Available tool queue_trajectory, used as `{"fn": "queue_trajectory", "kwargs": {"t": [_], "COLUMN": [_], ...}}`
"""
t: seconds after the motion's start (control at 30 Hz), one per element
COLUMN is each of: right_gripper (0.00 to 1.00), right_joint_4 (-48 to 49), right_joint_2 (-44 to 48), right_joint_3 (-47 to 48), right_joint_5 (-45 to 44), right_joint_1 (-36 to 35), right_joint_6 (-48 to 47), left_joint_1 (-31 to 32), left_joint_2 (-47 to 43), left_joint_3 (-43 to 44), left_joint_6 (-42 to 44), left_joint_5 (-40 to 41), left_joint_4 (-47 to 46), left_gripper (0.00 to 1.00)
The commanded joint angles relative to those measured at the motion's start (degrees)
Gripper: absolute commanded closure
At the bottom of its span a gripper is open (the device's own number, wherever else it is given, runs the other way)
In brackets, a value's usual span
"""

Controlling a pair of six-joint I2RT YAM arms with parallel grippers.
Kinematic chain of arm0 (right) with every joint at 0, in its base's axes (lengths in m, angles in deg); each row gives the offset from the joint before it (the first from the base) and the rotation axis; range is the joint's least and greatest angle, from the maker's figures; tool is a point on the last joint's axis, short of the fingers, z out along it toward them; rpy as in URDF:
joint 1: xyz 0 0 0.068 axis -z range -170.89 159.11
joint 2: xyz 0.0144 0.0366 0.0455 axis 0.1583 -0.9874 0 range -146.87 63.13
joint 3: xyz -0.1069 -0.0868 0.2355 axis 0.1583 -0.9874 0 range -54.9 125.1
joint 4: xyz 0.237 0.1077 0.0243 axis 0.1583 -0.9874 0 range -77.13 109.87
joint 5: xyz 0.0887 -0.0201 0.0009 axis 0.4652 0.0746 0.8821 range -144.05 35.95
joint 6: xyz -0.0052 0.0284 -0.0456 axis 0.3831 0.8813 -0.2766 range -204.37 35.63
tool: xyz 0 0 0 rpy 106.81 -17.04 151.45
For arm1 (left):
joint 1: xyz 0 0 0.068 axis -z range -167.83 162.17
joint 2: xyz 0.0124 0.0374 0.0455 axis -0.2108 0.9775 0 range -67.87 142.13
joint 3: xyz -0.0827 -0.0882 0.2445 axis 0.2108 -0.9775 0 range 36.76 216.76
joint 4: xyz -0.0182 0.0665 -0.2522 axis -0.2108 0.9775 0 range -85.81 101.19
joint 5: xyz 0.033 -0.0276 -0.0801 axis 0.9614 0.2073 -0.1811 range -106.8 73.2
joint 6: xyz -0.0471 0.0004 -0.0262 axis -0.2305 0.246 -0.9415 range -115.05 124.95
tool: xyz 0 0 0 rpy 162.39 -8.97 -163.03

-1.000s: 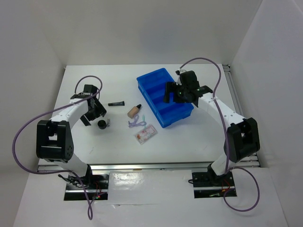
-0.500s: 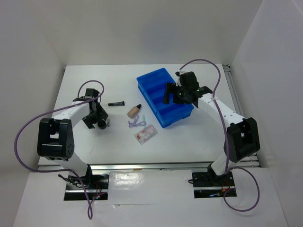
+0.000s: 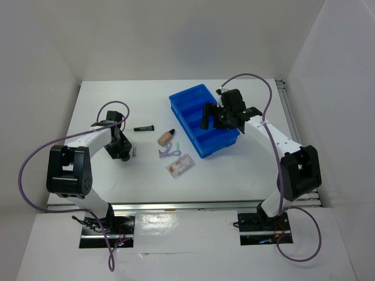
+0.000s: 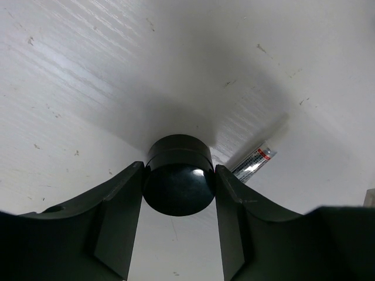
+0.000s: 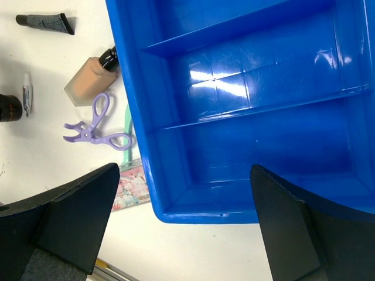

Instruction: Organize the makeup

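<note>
Black puff [image 4: 177, 188] clamped in left gripper [image 4: 179, 174] — sides hidden.

Left arm [image 3: 88, 136] low, jaws tight on the round black puff [image 4: 177, 184]; right arm [image 3: 272, 136] forward, jaws wide.

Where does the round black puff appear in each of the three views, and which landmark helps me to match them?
Top external: the round black puff lies left of centre.
Left wrist: it fills the centre, inside the left gripper.
Right wrist: it is cut by the left edge, under halfway down.
Shared landmark: the tiny silver piece lies beside it in all three.
</note>
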Motion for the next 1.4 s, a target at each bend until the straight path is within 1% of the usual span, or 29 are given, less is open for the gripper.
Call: {"fn": "queue_trajectory", "kwargs": {"t": [0.0,0.03,0.07,0.13,0.17,0.2,0.23,0.3,0.33,0.4,0.43,0.5,0.53,0.6,0.63,0.7,0.73,0.8,0.87,0.9,0.93,0.97,1.0,1.07,1.13,1.17,1.2,1.3,1.37], "right_gripper": [0.00,0.00,0.00,0.00,0.00,0.00,0.00,0.00,0.00,0.00,0.00,0.00,0.00,0.00,0.00,0.00,0.00,0.00,0.00,0.00,0.00,0.00,0.00,0.00,0.00,0.00,0.00,0.00,0.00], "right_joint_4": [0.14,0.14,0.14,0.14,0.14,0.14,0.14,0.14,0.14,-0.39,-0.39,-0.39,-1.00,-1.01,-1.53,-1.53,-1.53,-1.53,-1.53,-1.53,-0.75,-0.74,-0.74,-0.74,-0.74,-1.27,-2.14,-3.37,-3.38], "right_joint_2": [-0.51,-0.51,-0.51,-0.51,-0.51,-0.51,-0.51,0.01,0.62,1.85,2.73,3.52,4.05,5.55,6.07,8.09,8.88,11.78,14.15,16.95,18.37,19.78,22.31,24.61,27.17,27.87,28.66,29.19,29.19], "right_joint_3": [0.11,0.11,0.11,0.11,0.11,0.63,0.63,0.63,1.16,1.16,1.16,1.68,1.69,2.21,2.22,2.22,1.61,0.90,-1.55,-2.52,-3.49,-5.41,-6.39,-8.76,-9.91,-9.91,-10.44,-10.96,-10.97], "right_joint_5": [0.54,0.54,0.54,0.54,0.54,0.02,-0.60,-1.38,-2.09,-2.79,-2.80,-2.80,-2.80,-2.80,-3.32,-3.85,-3.85,-6.22,-8.50,-8.51,-8.51,-8.51,-9.12,-9.65,-10.62,-11.58,-12.72,-14.65,-15.19], "right_joint_1": [-0.57,-0.57,-0.57,-0.57,-0.57,-0.57,-0.57,-0.57,-0.57,-0.57,-0.57,-0.57,-0.57,-0.57,-0.57,-0.57,-0.57,-0.57,-0.57,-0.57,-0.57,-0.57,-0.57,-0.57,-0.57,-0.57,-0.57,-0.57,-0.05], "right_joint_6": [0.20,0.72,0.72,0.72,0.72,0.72,0.72,0.72,0.72,1.25,1.25,1.25,1.25,1.77,1.78,2.39,3.18,3.88,6.08,6.69,7.74,8.36,8.89,9.77,10.30,10.30,10.30,10.30,10.30], "left_joint_1": [-0.40,-0.40,-0.40,-0.40,-0.40,-0.40,-0.40,0.83,2.40,4.43,6.53,8.73,11.18,13.57,15.58,17.44,18.32,20.86,23.14,23.77,24.38,24.91,25.70,26.32,26.32,26.32,26.84,26.85,26.85], "left_joint_2": [-2.00,-2.87,-4.53,-6.39,-8.05,-8.76,-9.29,-9.99,-10.00,-10.00,-8.69,-8.07,-7.20,-5.70,-4.56,-0.43,0.97,5.26,8.44,10.20,13.87,15.73,17.67,22.75,26.02,27.60,30.49,34.11,36.84], "left_joint_3": [1.51,2.74,3.53,6.52,7.83,10.54,12.05,15.21,18.45,21.63,24.08,26.29,27.00,28.93,31.46,34.55,37.61,40.79,45.80,47.73,49.75,53.95,55.99,61.08,64.52,68.10,69.71,74.71,75.96], "left_joint_6": [-0.33,0.20,0.72,1.95,3.44,4.50,5.47,7.75,8.37,9.77,9.78,10.30,10.83,11.62,11.63,12.32,12.85,13.38,14.18,14.70,14.70,15.23,15.23,15.23,15.23,14.62,14.62,14.62,14.00], "left_joint_5": [0.35,0.97,0.97,0.97,-0.77,-2.00,-3.41,-6.83,-7.81,-10.78,-12.11,-14.66,-14.67,-15.45,-15.46,-16.60,-17.13,-17.66,-18.27,-18.27,-18.27,-18.27,-18.27,-18.27,-18.88,-18.89,-18.89,-18.89,-18.89], "left_joint_4": [1.89,2.94,3.56,5.23,5.23,5.84,5.85,5.85,5.85,5.85,5.85,2.61,1.21,-0.90,-0.92,-0.92,-1.53,-1.53,-1.53,-0.66,-0.13,1.27,1.89,2.42,3.12,3.12,3.73,3.74,1.91], "left_gripper": [0.60,0.65,0.68,0.72,0.75,0.75,0.77,0.78,0.78,0.78,0.78,0.78,0.78,0.78,0.78,0.78,0.78,0.78,0.78,0.78,0.78,0.78,0.78,0.78,0.78,0.79,0.79,0.79,0.79]}}
